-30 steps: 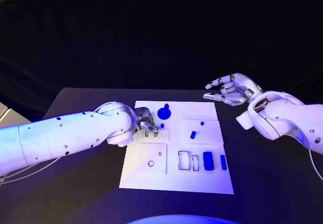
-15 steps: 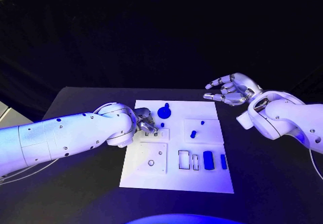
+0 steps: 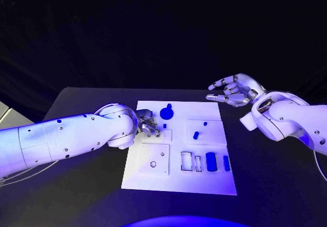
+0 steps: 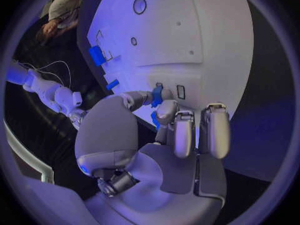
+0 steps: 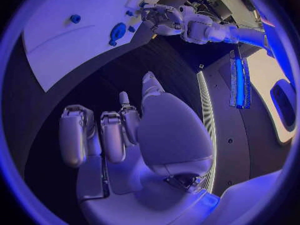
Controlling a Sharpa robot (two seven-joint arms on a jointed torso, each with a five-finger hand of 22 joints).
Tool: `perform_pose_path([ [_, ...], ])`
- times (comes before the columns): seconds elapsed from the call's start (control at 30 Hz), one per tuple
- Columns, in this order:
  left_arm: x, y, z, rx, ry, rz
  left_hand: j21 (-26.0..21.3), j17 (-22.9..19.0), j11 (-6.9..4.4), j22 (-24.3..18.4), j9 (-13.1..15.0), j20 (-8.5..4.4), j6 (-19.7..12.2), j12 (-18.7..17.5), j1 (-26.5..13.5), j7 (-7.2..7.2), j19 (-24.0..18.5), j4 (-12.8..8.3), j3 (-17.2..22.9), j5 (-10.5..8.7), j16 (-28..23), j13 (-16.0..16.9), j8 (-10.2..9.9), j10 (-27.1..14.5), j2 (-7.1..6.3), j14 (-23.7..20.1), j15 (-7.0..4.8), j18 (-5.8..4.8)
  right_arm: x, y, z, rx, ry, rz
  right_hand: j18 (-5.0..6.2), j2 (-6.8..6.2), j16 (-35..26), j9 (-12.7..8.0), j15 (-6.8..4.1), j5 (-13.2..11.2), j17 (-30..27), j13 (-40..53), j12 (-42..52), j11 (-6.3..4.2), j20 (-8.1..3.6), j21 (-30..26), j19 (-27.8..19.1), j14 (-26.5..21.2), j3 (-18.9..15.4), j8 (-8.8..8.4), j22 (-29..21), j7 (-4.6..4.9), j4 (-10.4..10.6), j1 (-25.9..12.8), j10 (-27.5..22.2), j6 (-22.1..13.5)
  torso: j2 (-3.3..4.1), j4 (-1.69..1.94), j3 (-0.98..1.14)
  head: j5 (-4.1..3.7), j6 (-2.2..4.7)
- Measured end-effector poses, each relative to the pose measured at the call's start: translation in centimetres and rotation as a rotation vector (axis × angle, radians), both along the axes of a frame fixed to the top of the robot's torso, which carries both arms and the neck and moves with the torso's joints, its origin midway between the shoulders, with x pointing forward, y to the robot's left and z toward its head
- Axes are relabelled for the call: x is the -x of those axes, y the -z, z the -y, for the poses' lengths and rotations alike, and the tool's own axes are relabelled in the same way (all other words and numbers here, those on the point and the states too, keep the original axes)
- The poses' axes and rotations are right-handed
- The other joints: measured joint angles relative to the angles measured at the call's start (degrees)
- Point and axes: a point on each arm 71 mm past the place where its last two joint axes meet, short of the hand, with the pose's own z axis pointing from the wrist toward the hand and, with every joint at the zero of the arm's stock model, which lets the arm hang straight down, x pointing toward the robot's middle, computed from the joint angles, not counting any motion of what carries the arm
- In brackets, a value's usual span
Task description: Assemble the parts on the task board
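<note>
The white task board [image 3: 204, 184] lies mid-table. My left hand [image 3: 149, 124] hovers over a small plate with two slots [image 3: 162, 137] at the board's left side. In the left wrist view its thumb and a fingertip [image 4: 167, 110] pinch a small blue part [image 4: 156, 96] just beside a slot [image 4: 181, 91]. A round blue part [image 3: 167, 113] lies just beyond that hand. My right hand [image 3: 235, 91] hangs raised past the board's far right corner, fingers spread, holding nothing.
Two small blue pegs [image 3: 195, 135] stand on a square plate right of centre. Two blue blocks [image 3: 210, 162] lie beside two empty rectangular slots [image 3: 185, 161]. A square plate with a round hole [image 3: 154, 160] sits near the left front.
My left hand has barely moved over the slotted plate, still pinching the part. The right hand has not moved.
</note>
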Motion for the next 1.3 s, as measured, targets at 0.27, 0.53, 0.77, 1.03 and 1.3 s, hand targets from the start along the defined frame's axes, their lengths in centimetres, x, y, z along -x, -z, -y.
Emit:
perform_pose_path([
  [0.27, 0.05, 0.09, 0.03, -0.003, 0.003, -0.001, 0.0, 0.0, 0.0, 0.0, 0.0, 0.0, 0.3, 0.0, 0.0, -0.06, 0.0, 0.0, 0.0, -0.04, 0.0, -0.1, 0.0, 0.0, 0.0, 0.0, 0.0, 0.0, 0.01, 0.02, -0.02, 0.001, -0.002, -0.002, 0.0, 0.24, 0.0, -0.1, 0.0, 0.0, 0.0, 0.0, 0.0, 0.0, 0.0, 0.0, 0.0, 0.0, -0.2, 0.0, 0.0, 0.0, -0.2, -0.2, 0.0, 0.0, -0.01, -0.09, 0.01, 0.01, -0.15],
  [0.53, 0.17, 0.16, 0.08, -0.007, 0.011, -0.008, 0.0, 0.0, 0.01, 0.0, 0.1, 0.0, 0.4, 0.0, 0.0, 0.01, 0.0, 0.0, 0.0, -0.09, 0.0, -0.2, 0.0, 0.0, 0.0, 0.0, 0.0, 0.0, 0.01, 0.03, -0.03, 0.001, -0.003, -0.004, -0.01, 0.31, 0.0, -0.1, 0.0, 0.0, 0.0, 0.0, 0.0, 0.0, 0.0, 0.0, 0.0, 0.0, -0.2, 0.0, 0.0, 0.0, -0.2, -0.3, 0.0, 0.0, -0.02, -0.08, 0.01, -0.08, -0.29],
  [0.77, 0.26, 0.14, -0.05, -0.009, 0.014, -0.014, 0.0, 0.0, 0.01, 0.0, 0.1, 0.0, 0.4, 0.0, 0.0, 0.01, 0.0, 0.0, 0.0, -0.13, 0.0, -0.2, 0.0, 0.0, 0.0, 0.0, 0.0, 0.0, 0.01, 0.05, -0.06, 0.002, -0.006, -0.006, 0.0, 0.31, 0.0, -0.1, 0.0, 0.0, 0.0, 0.0, 0.0, 0.0, 0.0, 0.0, 0.0, 0.0, -0.2, 0.0, 0.0, 0.0, -0.2, -0.3, 0.0, 0.0, -0.02, -0.07, -0.01, -0.1, -0.41],
  [1.03, 0.28, 0.16, -0.22, -0.004, 0.011, -0.02, 0.0, 0.0, 0.01, 0.0, 0.1, 0.0, 0.4, 0.0, 0.0, 0.02, 0.0, 0.0, 0.0, -0.14, 0.0, -0.2, 0.1, 0.0, -0.01, 0.0, 0.0, 0.0, 0.0, 0.07, -0.12, 0.004, -0.008, -0.007, 0.0, 0.31, 0.0, -0.1, 0.0, 0.0, 0.0, 0.0, 0.0, 0.0, 0.0, 0.0, 0.0, 0.0, -0.2, 0.23, 0.0, 0.0, -0.2, -0.3, 0.0, 0.0, -0.02, -0.09, -0.02, -0.15, -0.34],
  [1.3, 0.26, 0.18, -0.25, 0.001, 0.008, -0.028, 0.2, 0.0, 0.01, 0.0, 0.1, 0.0, 0.4, 0.0, 0.0, 0.02, 0.0, 0.0, 0.0, -0.25, 0.0, -0.2, 0.2, 0.0, -0.01, 0.0, 0.01, 0.0, -0.01, 0.09, -0.16, 0.005, -0.01, -0.008, 0.0, 0.31, 0.0, -0.1, 0.0, 0.0, 0.0, 0.0, 0.0, 0.0, 0.0, 0.0, 0.0, 0.0, -0.2, 0.22, 0.0, 0.0, -0.2, -0.3, 0.0, 0.0, -0.02, -0.07, -0.02, -0.2, -0.34],
])
